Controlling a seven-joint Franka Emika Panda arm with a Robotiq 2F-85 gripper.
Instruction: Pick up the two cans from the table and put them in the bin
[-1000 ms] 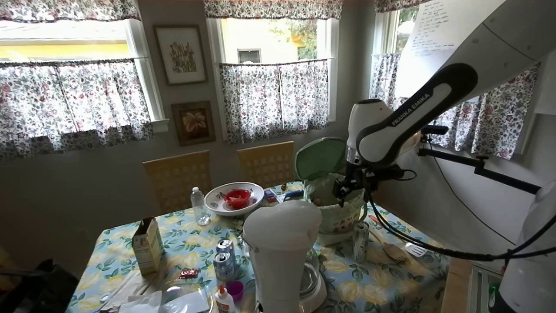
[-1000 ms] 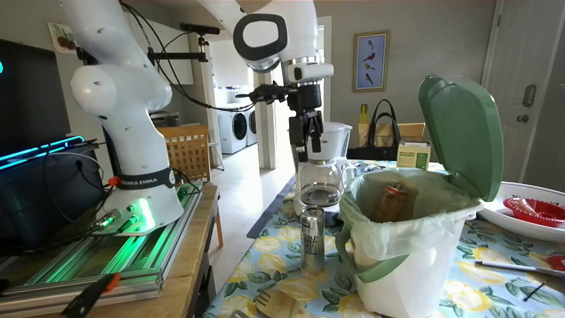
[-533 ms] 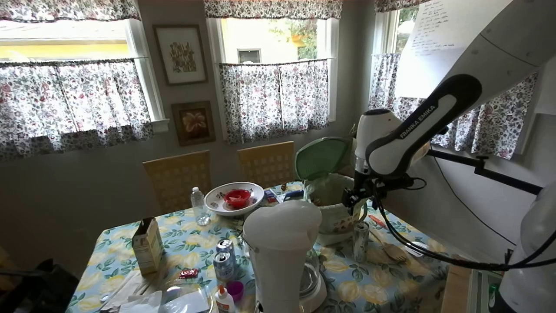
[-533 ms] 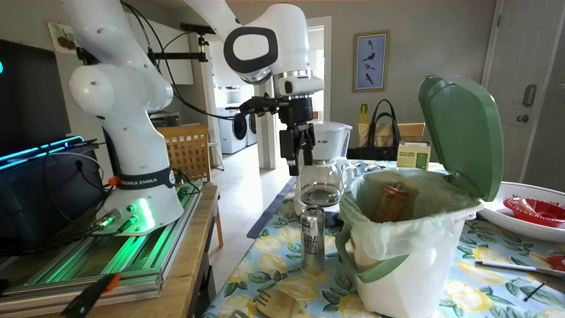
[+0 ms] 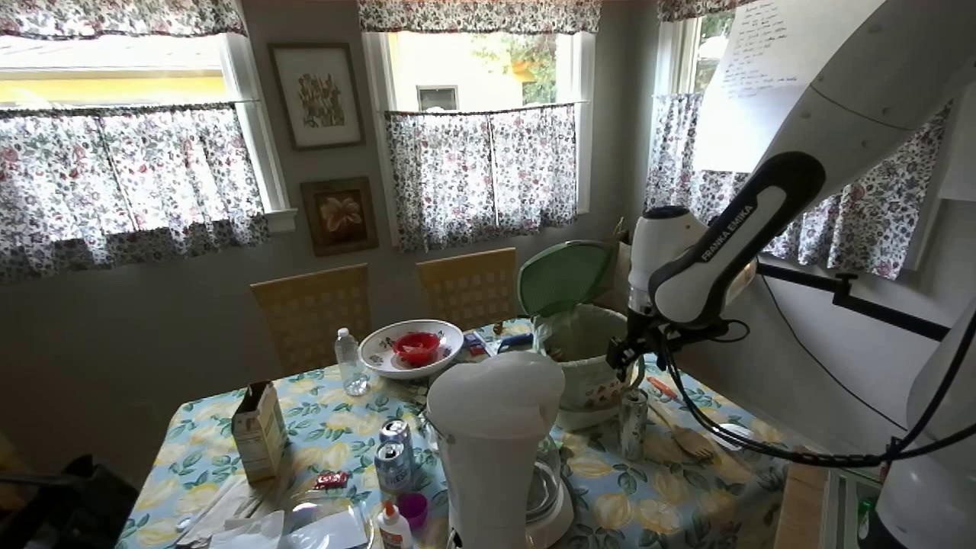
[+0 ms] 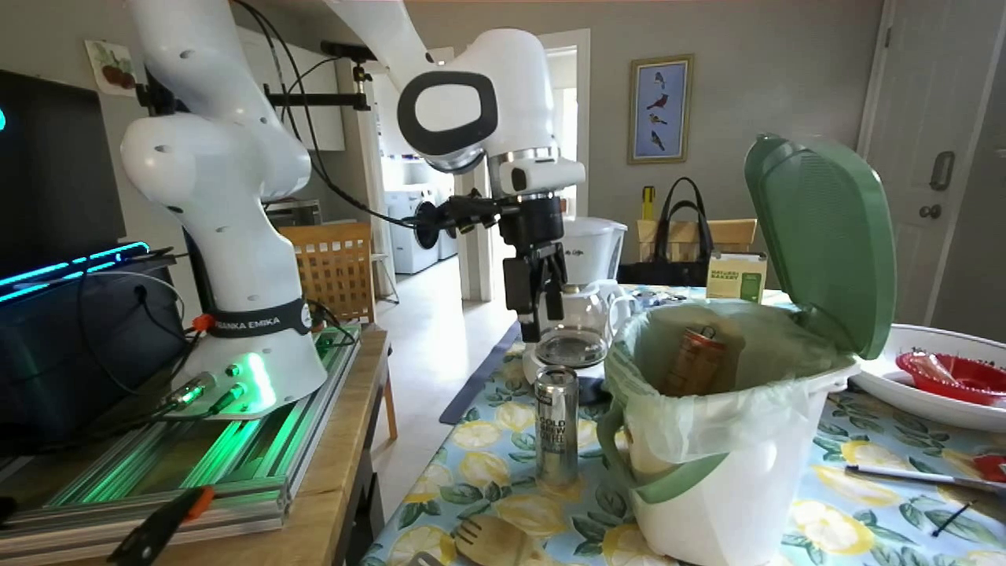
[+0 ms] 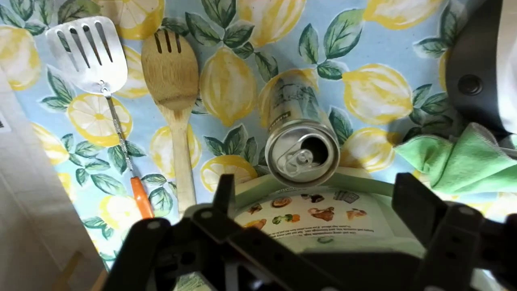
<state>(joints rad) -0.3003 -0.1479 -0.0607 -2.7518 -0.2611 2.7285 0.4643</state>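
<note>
Gripper (image 7: 314, 194): the fingers (image 7: 224, 194) stand wide apart and we see nothing held; in both exterior views it hangs above the silver can (image 6: 556, 440), apart from it.
Silver can: it stands upright on the table (image 6: 487, 464), just beside the bin (image 6: 731, 503); if they touch, we cannot tell.
Inside bin: an orange can (image 6: 693, 362) leans; the green lid (image 6: 833, 244) is up.
Blue cans (image 5: 393, 467): the two stand beyond the coffee maker (image 5: 492, 450) from the silver can.
Room: bare cloth lies between silver can and wooden spoon (image 7: 169, 76); the metal spatula (image 7: 91, 60) lies nearer the table edge.
Writing: on the arm (image 5: 728, 236) we read FRANKA EMIKA, on the box (image 6: 736, 275) BAKERY; on the silver can we make out "OLD", its first letter unclear; the bin's print is too small.
</note>
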